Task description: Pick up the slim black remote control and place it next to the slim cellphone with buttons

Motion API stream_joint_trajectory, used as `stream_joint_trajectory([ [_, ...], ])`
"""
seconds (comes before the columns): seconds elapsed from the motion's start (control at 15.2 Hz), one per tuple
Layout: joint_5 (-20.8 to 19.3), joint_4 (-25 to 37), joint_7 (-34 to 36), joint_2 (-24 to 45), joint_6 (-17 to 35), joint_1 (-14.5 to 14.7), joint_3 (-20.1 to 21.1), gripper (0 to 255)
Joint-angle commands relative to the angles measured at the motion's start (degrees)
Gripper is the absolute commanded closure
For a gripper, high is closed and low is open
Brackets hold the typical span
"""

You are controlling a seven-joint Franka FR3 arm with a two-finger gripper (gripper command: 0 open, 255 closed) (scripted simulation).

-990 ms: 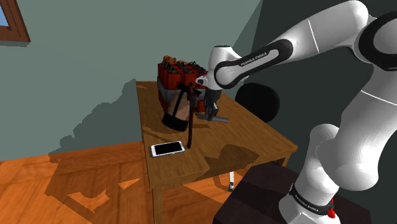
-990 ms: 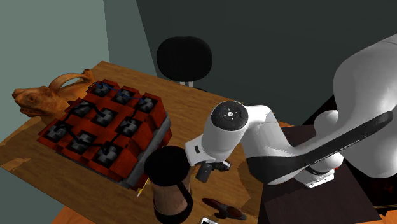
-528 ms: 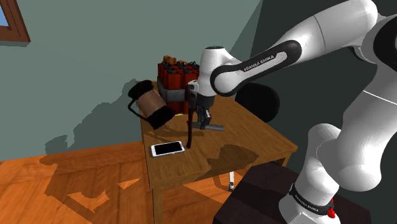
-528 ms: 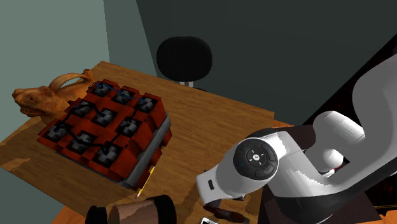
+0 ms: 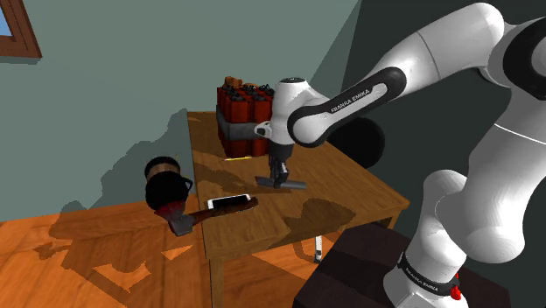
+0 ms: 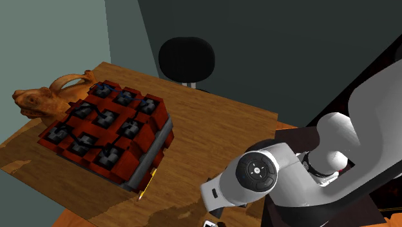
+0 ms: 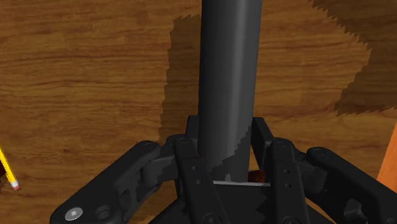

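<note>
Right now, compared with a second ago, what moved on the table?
The brown cylinder got knocked off the table toward the shoulder view's left and is now in the air beside its edge. The gripper dipped a little, still shut on the black remote. The phone and red bundle stayed put.

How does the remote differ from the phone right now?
The remote is dark all over; the phone shows a pale rim. The remote is clasped in the end effector; the phone lies free near the table edge. Both are slim and oblong.
</note>
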Motion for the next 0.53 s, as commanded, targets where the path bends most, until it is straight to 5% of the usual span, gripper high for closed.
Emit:
stream_joint_trajectory([
  [0.0,0.1,-0.8,0.1,1.1,1.9,0.1,0.0,255],
  [0.46,0.6,-2.4,-0.1,4.3,6.7,0.1,-0.2,255],
])
